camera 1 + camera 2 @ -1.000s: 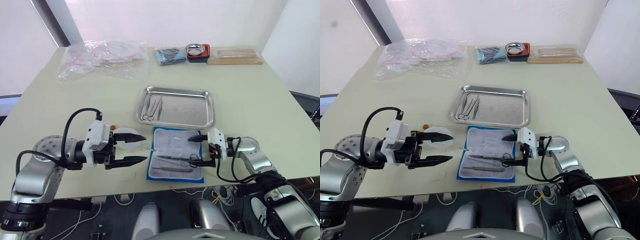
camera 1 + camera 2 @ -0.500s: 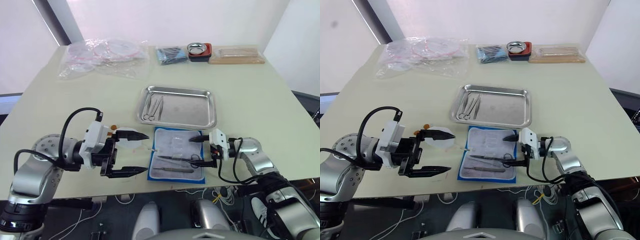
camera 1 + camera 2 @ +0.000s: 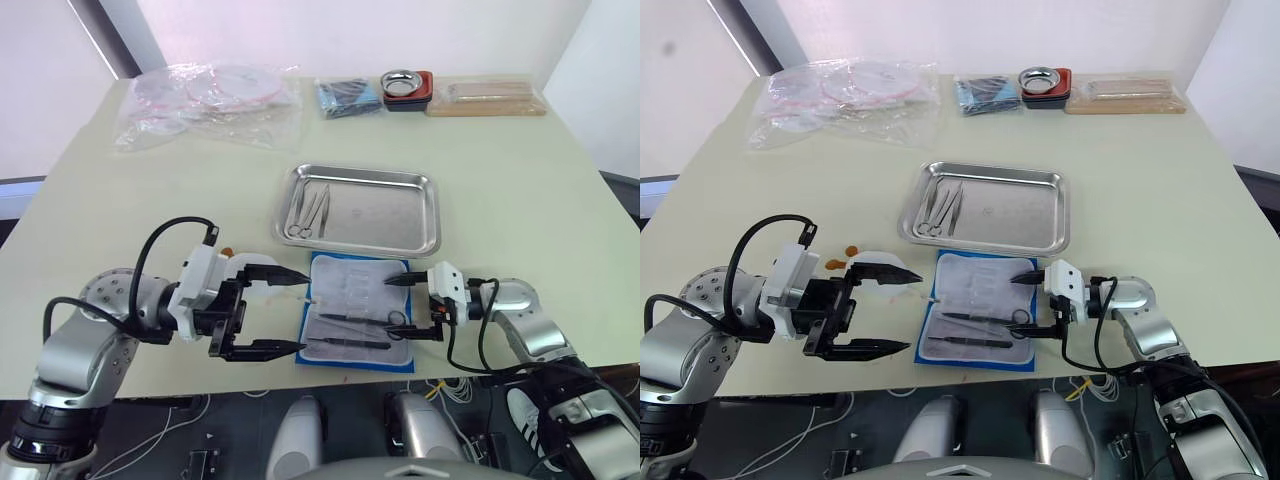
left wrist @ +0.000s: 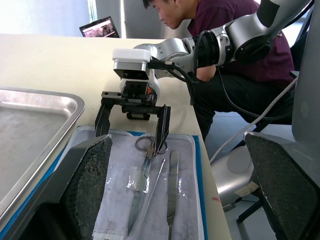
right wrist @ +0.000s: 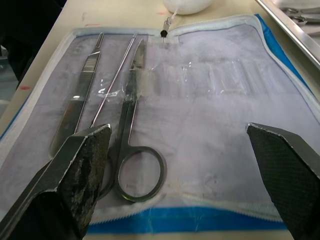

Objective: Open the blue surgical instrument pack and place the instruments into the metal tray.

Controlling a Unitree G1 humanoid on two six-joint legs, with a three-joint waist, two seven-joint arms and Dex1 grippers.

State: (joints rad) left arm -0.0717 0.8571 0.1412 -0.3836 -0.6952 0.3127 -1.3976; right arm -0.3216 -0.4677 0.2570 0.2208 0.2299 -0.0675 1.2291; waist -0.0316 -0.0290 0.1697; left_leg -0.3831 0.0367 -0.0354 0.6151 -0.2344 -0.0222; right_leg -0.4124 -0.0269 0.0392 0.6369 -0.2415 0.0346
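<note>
Both my claws gape wide and hold nothing: my left claw [image 3: 283,312] at the left edge of the opened blue surgical instrument pack [image 3: 360,312], my right claw [image 3: 402,307] over its right side. Three instruments [image 5: 120,100] lie on the pack's whitish inner face, just in front of the metal tray [image 3: 428,212] on the counter [image 3: 520,170].

My two head views look forward and down over the table [image 3: 520,180] from above my arms, taking in its near edge up to the far clutter. They share almost the whole scene, the right eye set slightly to the side.

My left wrist camera sits well above the tabletop, looking along its open fingers across the blue surgical instrument pack [image 4: 150,185] toward my right gripper [image 4: 132,122], with a seated person behind.

My right wrist camera faces the opposite way, very close over that pack, with scissors [image 5: 132,125] between its fingertips.
</note>
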